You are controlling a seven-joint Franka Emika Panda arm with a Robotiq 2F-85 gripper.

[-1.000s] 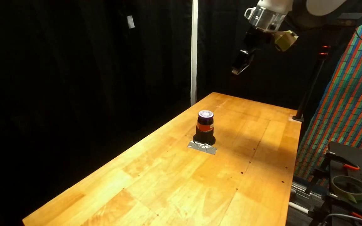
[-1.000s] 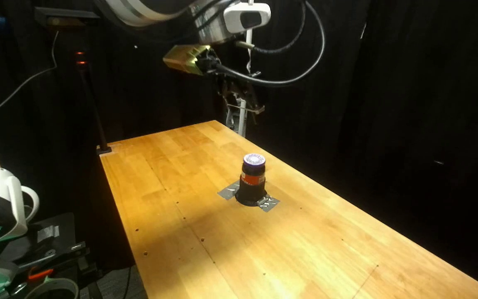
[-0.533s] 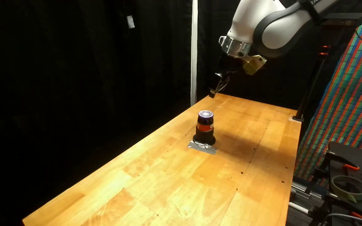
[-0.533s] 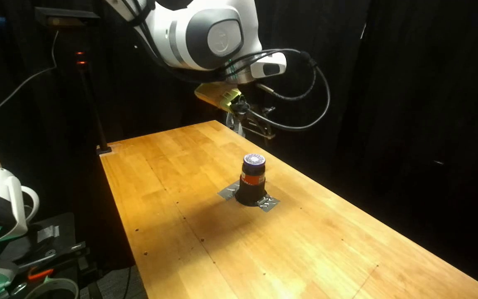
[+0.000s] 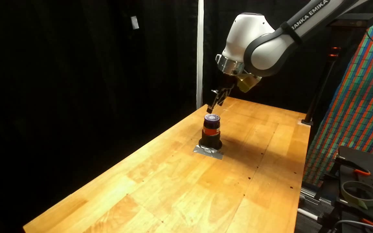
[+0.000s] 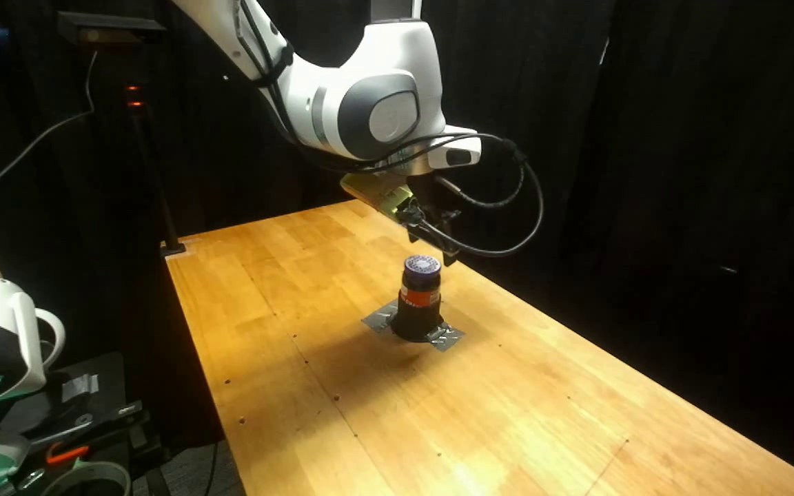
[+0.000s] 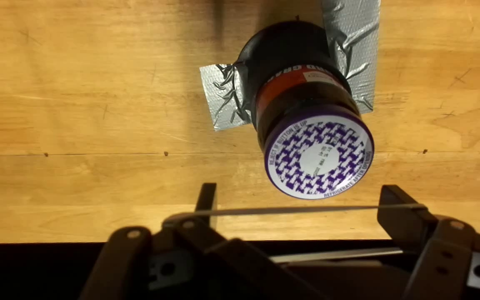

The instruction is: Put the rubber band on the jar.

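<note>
In the wrist view the jar [image 7: 313, 125] is standing at two o'clock from the centre, upright in a black holder [image 7: 283, 50], with silver tape [image 7: 227, 96] binding it to the wooden table [image 7: 98, 104] at eight and three o'clock. Its purple-rimmed lid [image 7: 319, 156] is carrying "REJECT IF BUTTON IS UP" along its ten o'clock edge and "REFRIGERATE AFTER OPENING" along its four o'clock edge, while the stamp [image 7: 323, 160] in the middle is looking too small to read. On the orange-red label [image 7: 275, 89] the letters "GRA" are showing, the rest curving partly out of sight. At six o'clock from the lid the gripper [image 7: 300, 201] is holding its fingers [image 7: 406, 216] well apart, and the rubber band [image 7: 306, 209] is spanning taut between them, a gap showing between band and lid. In both exterior views the gripper is hovering near the lid, between its twelve and one o'clock, and in an exterior view the arm [image 5: 265, 53] is displaying the lettering "ANKA EMIKA" [image 5: 309, 14].
</note>
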